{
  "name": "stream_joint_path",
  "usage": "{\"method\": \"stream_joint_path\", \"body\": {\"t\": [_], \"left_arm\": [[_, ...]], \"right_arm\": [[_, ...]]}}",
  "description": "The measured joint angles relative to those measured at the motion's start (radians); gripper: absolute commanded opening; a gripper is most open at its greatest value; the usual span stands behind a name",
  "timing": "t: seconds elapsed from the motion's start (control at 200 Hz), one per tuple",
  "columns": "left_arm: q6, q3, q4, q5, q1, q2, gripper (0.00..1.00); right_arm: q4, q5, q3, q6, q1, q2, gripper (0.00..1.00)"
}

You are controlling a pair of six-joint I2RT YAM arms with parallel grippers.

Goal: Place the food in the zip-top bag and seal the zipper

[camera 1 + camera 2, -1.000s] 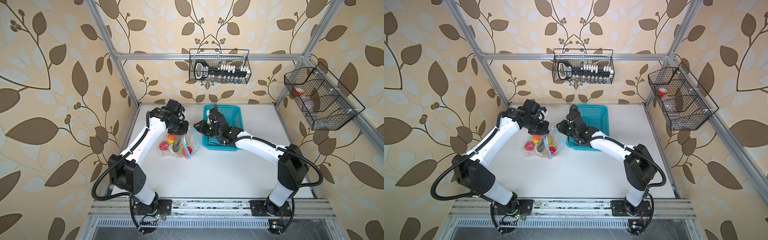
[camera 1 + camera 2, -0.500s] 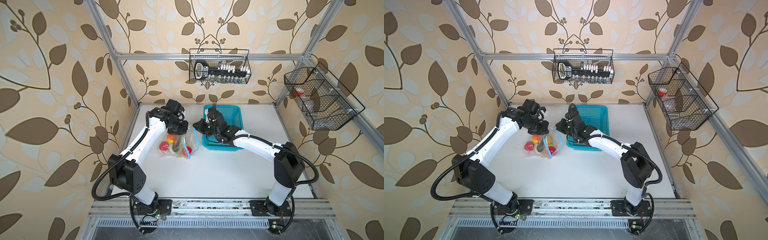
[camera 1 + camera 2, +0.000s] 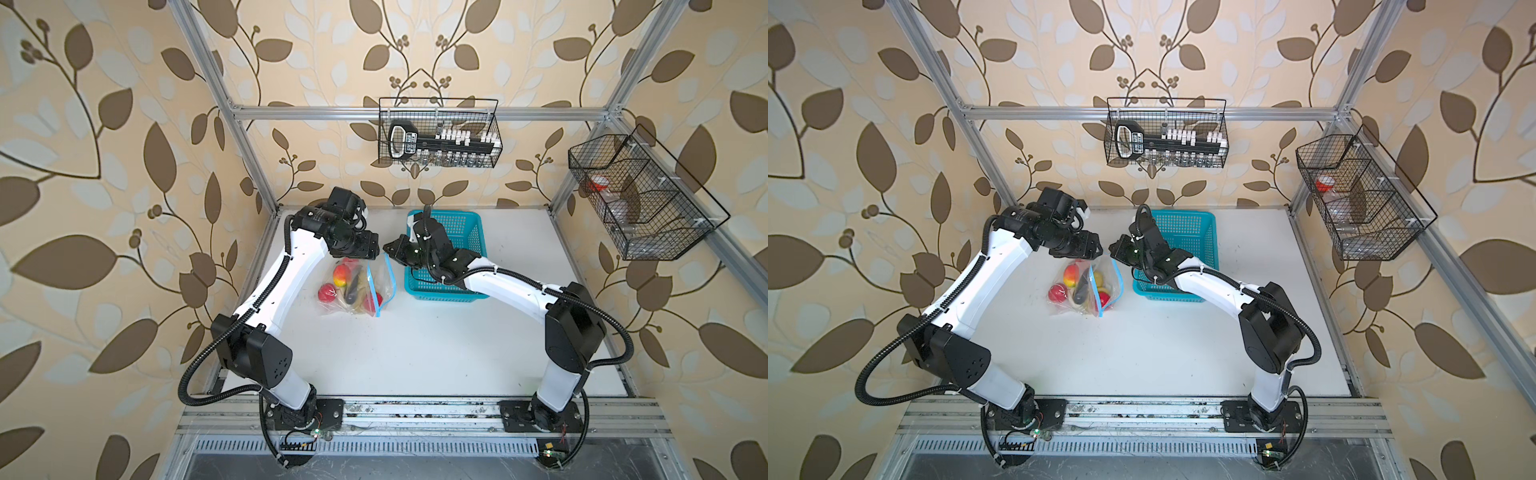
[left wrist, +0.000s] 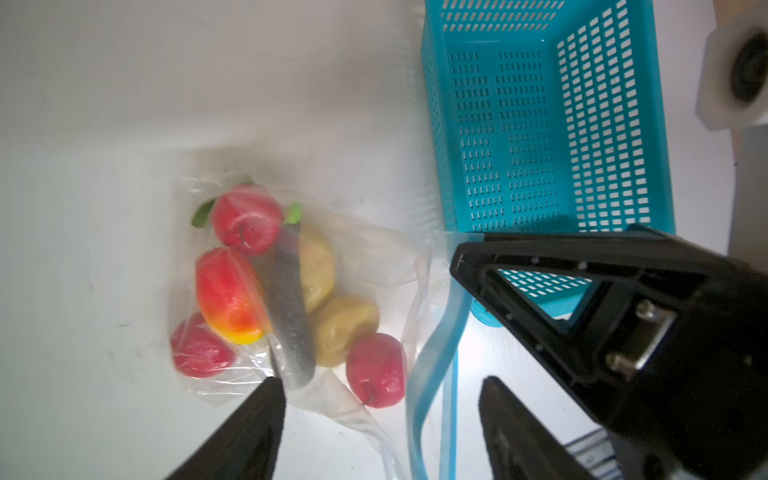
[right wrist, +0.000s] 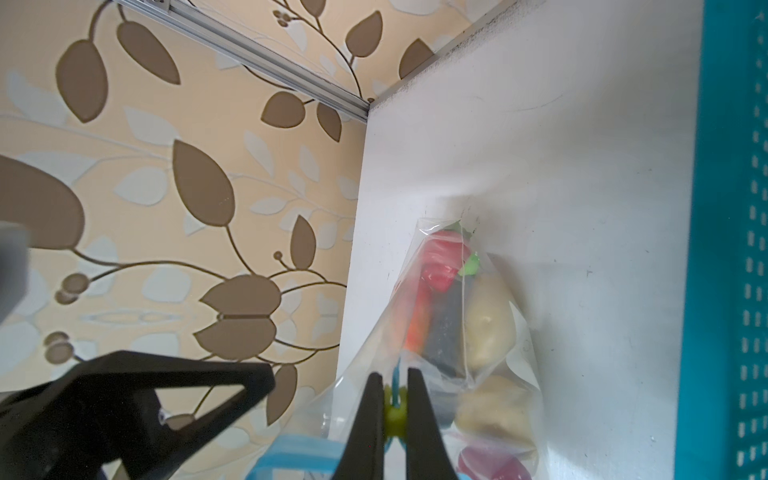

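Two arms meet beside the turquoise basket [image 3: 440, 296].

Top views: in both, the zip-top bag [image 3: 384, 286] lies just beside the basket, on the side facing the left arm, with the food [image 3: 340, 276] inside it. The left gripper [image 3: 372, 246] and right gripper [image 3: 390, 248] hover nose to nose over the bag's end, just off the basket wall that faces the bag. Count: one bag, one basket, two grippers.

Left wrist view: the left gripper's jaws stand wide apart, grasping nothing. The zipper [image 4: 432, 365] runs as two parted strands toward the basket wall, so the mouth is judged unsealed. Count through the plastic: three tomatoes [image 4: 245, 220], two potatoes [image 4: 345, 328], one mango [image 4: 228, 291], one eggplant [image 4: 291, 324], one green leafy piece [image 4: 294, 212]. No cucumber can be made out.

Right wrist view: the right gripper is clenched on the yellowish slider tab [image 5: 394, 409], with the basket wall alongside.

Risks:
- Nothing anchors the bag, so a pull on the slider may drag the whole bag along the basket instead of closing the track.
- The narrow pinch may slip off the tab.
- The tomato nearest the mouth may roll out if the bag tips
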Motion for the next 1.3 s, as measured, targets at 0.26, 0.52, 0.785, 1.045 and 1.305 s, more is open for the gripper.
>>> {"method": "stream_joint_path", "body": {"t": [0.26, 0.52, 0.785, 1.045, 1.305], "left_arm": [[0.018, 0.05, -0.02, 0.001, 0.067, 0.013, 0.99], [0.033, 0.059, 0.013, 0.091, 0.303, 0.043, 0.99], [0.172, 0.059, 0.072, 0.263, 0.381, 0.043, 0.99], [0.335, 0.058, 0.123, 0.421, 0.452, 0.06, 0.99], [0.55, -0.043, 0.214, 0.602, 0.451, 0.065, 0.99]], "right_arm": [[-0.038, -0.041, 0.103, -0.051, -0.008, 0.032, 0.0], [-0.107, -0.126, 0.266, -0.119, -0.019, 0.112, 0.0], [-0.2, -0.211, 0.43, -0.182, -0.027, 0.204, 0.0], [-0.297, -0.269, 0.555, -0.242, -0.039, 0.249, 0.0], [-0.414, -0.288, 0.727, -0.333, -0.054, 0.329, 0.0]]}}
